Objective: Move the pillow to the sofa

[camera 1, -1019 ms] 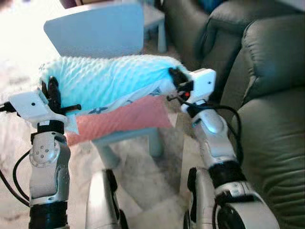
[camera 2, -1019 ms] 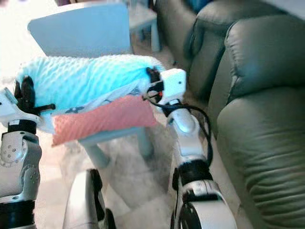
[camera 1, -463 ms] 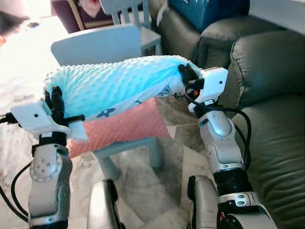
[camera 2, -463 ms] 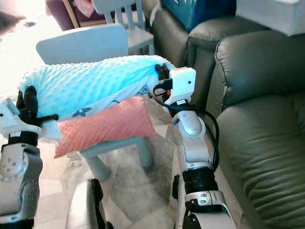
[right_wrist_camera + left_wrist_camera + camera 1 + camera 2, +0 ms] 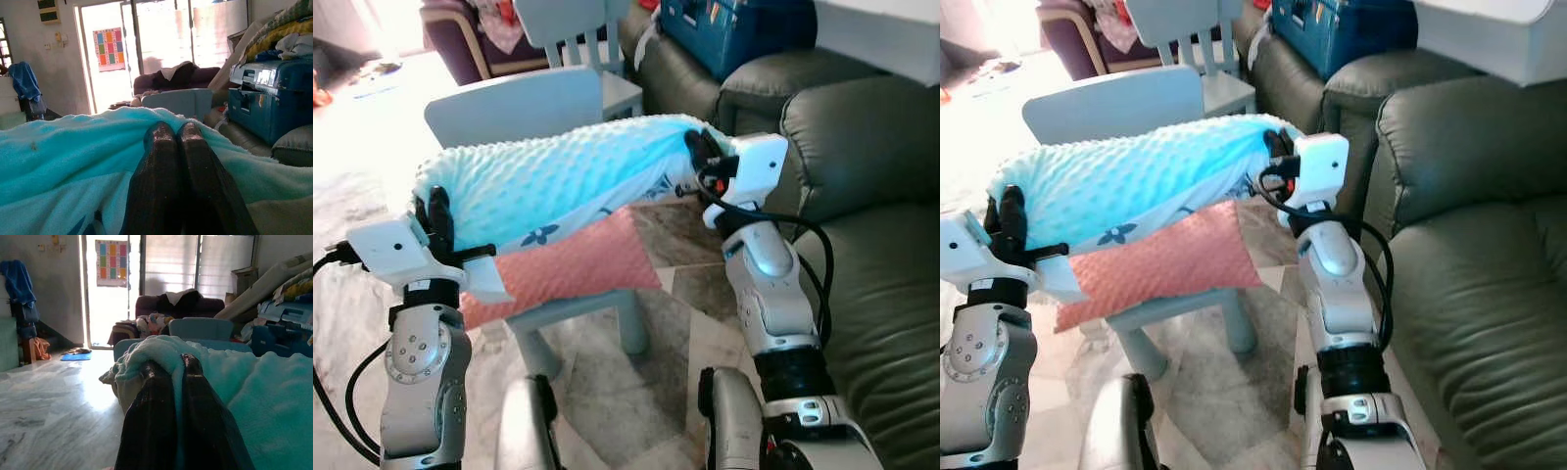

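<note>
Pillow [image 5: 558, 181], turquoise and dimpled, hangs lifted between both claws, clear above a pink cushion [image 5: 573, 264] that lies on a pale blue chair [image 5: 573, 305]. Left claw [image 5: 438, 217] grips its near-left end; right claw [image 5: 697, 152] grips the far-right end, close to the sofa [image 5: 862, 196] on the right.

Right eye: the same span, sagging slightly in the middle, with the sofa seat [image 5: 1474, 294] open to the right.

Left wrist: two fingers [image 5: 151, 406] pressed together, pinching pillow fabric between them.

Right wrist: fingers [image 5: 161, 171] likewise squeezed tight on the fabric.

To carry well, I judge both arms should swing right together, keeping their spacing so neither pinch tears loose, and hold height until the pillow is over the seat.
</note>
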You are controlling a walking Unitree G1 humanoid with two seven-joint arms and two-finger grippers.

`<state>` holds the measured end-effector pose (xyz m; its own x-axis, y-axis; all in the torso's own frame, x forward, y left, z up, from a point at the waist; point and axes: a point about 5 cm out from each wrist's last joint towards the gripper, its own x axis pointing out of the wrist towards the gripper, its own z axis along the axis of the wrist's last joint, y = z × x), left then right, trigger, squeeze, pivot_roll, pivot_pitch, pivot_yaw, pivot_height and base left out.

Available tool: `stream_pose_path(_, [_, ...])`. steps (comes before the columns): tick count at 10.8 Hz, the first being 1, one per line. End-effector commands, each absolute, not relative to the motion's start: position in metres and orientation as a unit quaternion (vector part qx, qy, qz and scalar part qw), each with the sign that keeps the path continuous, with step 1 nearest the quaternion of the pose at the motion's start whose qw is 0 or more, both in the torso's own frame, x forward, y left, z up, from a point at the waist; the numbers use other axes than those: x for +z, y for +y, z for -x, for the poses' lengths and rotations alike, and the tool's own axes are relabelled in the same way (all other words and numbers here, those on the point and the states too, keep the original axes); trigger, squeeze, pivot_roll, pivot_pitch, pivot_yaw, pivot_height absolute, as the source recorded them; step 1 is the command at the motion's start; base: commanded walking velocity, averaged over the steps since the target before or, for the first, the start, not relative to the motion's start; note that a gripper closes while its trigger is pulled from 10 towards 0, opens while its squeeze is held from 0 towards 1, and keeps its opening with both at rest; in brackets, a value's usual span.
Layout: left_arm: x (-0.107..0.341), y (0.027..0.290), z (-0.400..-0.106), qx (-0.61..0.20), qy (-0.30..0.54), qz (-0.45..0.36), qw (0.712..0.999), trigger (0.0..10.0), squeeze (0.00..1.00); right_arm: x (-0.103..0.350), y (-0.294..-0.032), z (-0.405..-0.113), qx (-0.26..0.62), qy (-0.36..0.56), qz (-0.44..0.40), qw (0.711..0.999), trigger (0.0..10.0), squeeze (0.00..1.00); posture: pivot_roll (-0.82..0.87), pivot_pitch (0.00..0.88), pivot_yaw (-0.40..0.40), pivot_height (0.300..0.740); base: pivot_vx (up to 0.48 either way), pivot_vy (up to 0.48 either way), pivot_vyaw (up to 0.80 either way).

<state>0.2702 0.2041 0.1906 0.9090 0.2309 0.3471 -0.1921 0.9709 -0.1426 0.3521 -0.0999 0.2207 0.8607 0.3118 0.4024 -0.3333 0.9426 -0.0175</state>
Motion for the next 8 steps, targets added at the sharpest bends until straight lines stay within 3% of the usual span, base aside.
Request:
stream_pose_path(1, [0.1955,0.2075,-0.2676,0.119,-0.192,0.044,0.973,0.0,0.0,0.2338,-0.0991,-0.3483,0.167,-0.23,-0.03,0.958,0.0,0.0,-0.19,0.039,0.091,0.553,0.0,0.0,0.0])
stream_pose_path(8, [0.1966,0.2041,-0.2747,0.106,-0.181,0.03,0.977,0.0,0.0,0.2382,-0.1011,-0.3486,0.164,-0.233,-0.032,0.958,0.0,0.0,-0.19,0.036,0.097,0.664,0.0,0.0,0.0])
